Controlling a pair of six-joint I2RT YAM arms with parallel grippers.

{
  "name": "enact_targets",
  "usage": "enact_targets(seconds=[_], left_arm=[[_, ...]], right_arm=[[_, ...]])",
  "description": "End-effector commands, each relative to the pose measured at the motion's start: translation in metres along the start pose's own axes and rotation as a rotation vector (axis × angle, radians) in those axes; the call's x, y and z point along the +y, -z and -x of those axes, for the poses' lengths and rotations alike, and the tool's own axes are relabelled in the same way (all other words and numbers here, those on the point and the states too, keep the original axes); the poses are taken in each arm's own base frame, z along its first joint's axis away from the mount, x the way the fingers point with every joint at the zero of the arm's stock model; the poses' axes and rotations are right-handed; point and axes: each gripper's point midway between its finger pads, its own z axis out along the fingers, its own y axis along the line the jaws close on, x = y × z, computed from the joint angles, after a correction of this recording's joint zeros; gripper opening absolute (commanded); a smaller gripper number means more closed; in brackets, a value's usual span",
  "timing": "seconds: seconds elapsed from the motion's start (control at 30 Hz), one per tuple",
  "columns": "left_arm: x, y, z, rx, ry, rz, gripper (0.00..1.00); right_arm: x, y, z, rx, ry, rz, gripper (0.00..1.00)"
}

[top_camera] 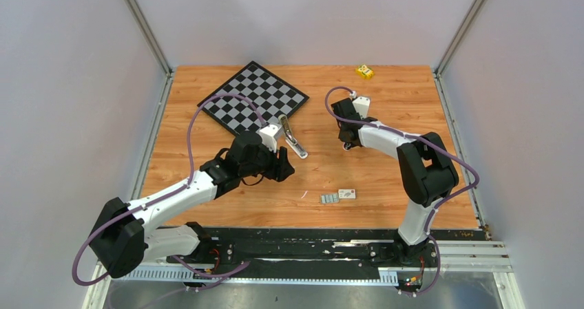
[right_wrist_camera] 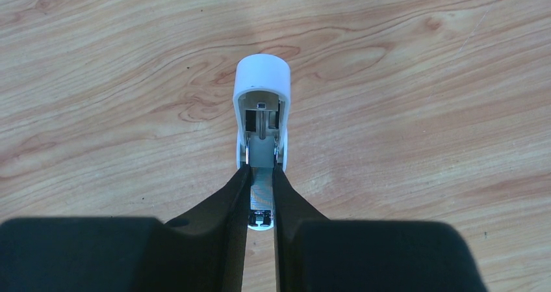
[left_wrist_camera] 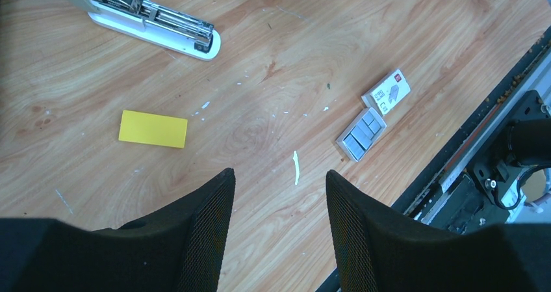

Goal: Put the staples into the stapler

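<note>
Left wrist view: the left gripper (left_wrist_camera: 279, 173) is seen with its two black fingers (left_wrist_camera: 208, 227) spread wide above the table (left_wrist_camera: 273, 64), nothing held and nothing touched. The stapler (left_wrist_camera: 153, 22) is found lying opened on the wood beyond the fingers, its far end cut off by the frame edge. The staples (left_wrist_camera: 361, 133) lie well apart from it, just beside a small white box (left_wrist_camera: 387, 92), and a flat yellow card (left_wrist_camera: 153, 129) lies nearer the fingers. In the right wrist view the right gripper (right_wrist_camera: 262, 170) is shown almost closed, its fingers (right_wrist_camera: 221, 227) clamped on the narrow metal channel of a white-capped piece (right_wrist_camera: 262, 77) (what exactly this is cannot be made out). From the top external camera that hold is hidden beneath the right gripper, which hangs well apart from the stapler.
</note>
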Motion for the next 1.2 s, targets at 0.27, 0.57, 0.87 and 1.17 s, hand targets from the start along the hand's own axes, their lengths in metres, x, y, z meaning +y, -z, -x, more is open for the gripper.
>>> enact_targets(seconds=[0.27,0.57,0.87,1.17], left_arm=[[0.001,0.003,0.004,-0.023,-0.007,-0.003,0.56],[0.001,0.003,0.005,-0.022,-0.011,-0.001,0.56],[0.002,0.004,0.004,-0.021,-0.013,0.003,0.56],[0.002,0.005,0.003,-0.024,-0.014,0.004,0.56]], right_arm=[[-0.008,0.0,0.008,-0.005,-0.039,-0.031,0.18],[-0.008,-0.003,0.0,0.017,-0.05,-0.031,0.18],[-0.01,0.001,0.007,0.001,-0.05,-0.042,0.18],[-0.011,0.004,0.011,-0.009,-0.059,-0.049,0.18]])
